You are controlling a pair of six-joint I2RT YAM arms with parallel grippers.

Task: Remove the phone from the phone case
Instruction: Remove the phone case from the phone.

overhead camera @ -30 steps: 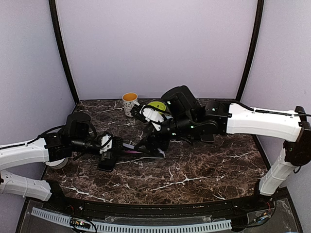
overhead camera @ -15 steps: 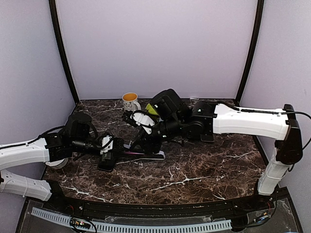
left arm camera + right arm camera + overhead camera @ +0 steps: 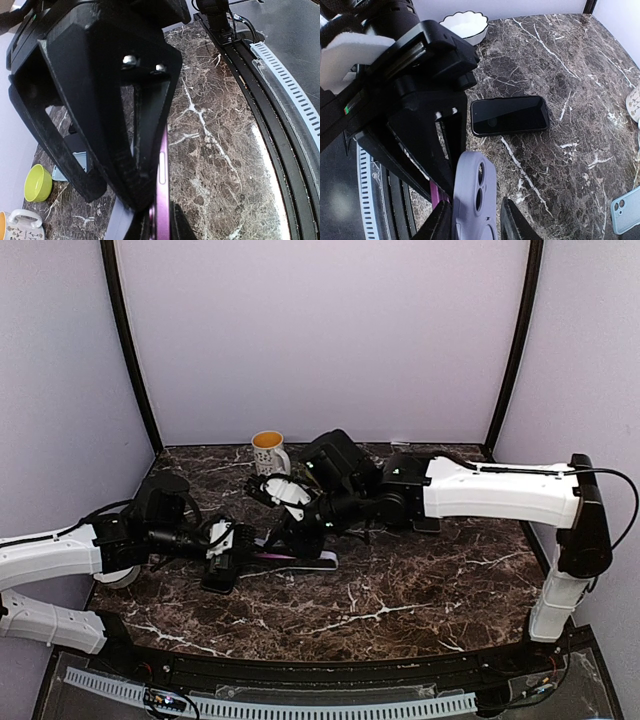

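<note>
The phone (image 3: 161, 170) is held up in the air above the dark marble table (image 3: 420, 580), a little left of centre, caught between the two arms. Its purple side rail with the slim button shows plainly in the left wrist view.

The left gripper (image 3: 240, 552) reaches in low from the left and is clamped tight on that purple edge.

The lavender phone case (image 3: 475, 192), camera cut-out facing the right wrist camera, sits against the phone on the right arm's side. The right gripper (image 3: 475, 220) comes in from the right and straddles the case. One black finger lies just beside each long edge, the jaws drawn in narrow. Whether they actually pinch it I cannot tell.

A black phone (image 3: 510, 116) lies flat, screen up, on the left part of the table. A white bowl (image 3: 465, 26) sits beyond it, towards the left edge. A white mug (image 3: 267, 452) with a yellow inside stands at the far edge, and a small green bowl (image 3: 37, 182) is near it. A pale blue case (image 3: 625, 210) lies flat close by.
</note>
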